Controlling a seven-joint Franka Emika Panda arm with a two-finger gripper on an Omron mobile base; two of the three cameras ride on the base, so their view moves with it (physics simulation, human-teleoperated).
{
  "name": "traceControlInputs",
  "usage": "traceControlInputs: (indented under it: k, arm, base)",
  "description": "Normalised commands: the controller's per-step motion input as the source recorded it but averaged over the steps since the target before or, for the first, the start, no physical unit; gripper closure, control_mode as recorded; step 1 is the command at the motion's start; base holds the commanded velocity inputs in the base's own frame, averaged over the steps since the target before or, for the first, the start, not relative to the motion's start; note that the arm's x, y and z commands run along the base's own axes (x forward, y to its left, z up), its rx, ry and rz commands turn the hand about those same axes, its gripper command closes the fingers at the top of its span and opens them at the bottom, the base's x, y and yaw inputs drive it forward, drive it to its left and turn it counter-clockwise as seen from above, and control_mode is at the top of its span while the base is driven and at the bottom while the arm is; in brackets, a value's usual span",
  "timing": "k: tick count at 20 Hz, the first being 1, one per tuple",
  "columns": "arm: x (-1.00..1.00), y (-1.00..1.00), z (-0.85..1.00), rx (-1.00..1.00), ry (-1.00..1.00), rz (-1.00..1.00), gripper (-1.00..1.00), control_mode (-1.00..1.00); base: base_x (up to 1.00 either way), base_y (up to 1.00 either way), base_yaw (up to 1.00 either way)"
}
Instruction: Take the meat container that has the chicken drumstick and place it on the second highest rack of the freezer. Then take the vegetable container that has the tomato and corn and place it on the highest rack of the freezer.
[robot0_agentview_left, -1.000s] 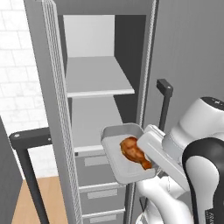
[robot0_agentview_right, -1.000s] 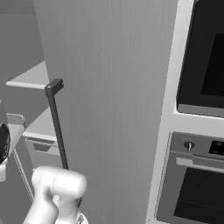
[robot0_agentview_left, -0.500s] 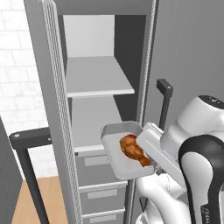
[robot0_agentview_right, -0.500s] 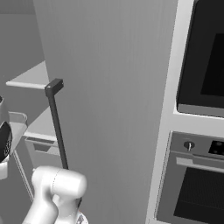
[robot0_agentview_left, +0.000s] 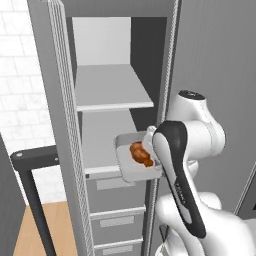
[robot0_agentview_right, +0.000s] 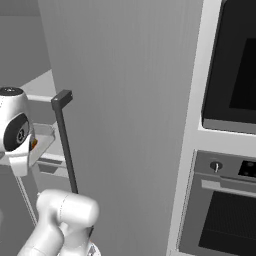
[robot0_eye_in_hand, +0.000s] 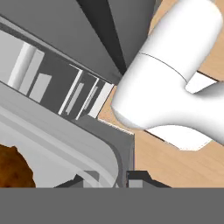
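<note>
Item: meat container (robot0_agentview_left: 131, 161), a pale grey tray with rounded corners, held level at the front edge of the lower shelf (robot0_agentview_left: 102, 145) of the freezer (robot0_agentview_left: 65, 125), its far part over the shelf, its near part jutting out past the edge.

Contents: one chicken drumstick (robot0_agentview_left: 141, 154), glossy reddish-brown, lying toward the tray's near right side (in the hand view it shows as a brown patch (robot0_eye_in_hand: 15, 168) at lower left).

Holder: claw (robot0_eye_in_hand: 121, 178), its dark tips close together and clamped on the rim of the tray at its corner.

Surroundings: highest rack (robot0_agentview_left: 111, 90) above, bare and light grey, white back wall behind it; drawers (robot0_agentview_left: 117, 195) below the lower shelf. Freezer door (robot0_agentview_right: 120, 110) stands open, its dark bar handle (robot0_agentview_right: 65, 140) at the far left. Built-in oven (robot0_agentview_right: 225, 200) to the right.
</note>
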Motion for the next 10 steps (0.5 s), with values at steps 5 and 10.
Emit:
traceControlInputs:
  k: [5,10]
  arm:
    - [0.37,0.06,-0.59,-0.07,0.01,0.0,1.0,-1.0]
    - [0.56,0.09,-0.36,-0.02,-0.1,0.0,1.0,-1.0]
  base:
    - [0.0,0.0,0.0]
    - [0.0,0.0,0.0]
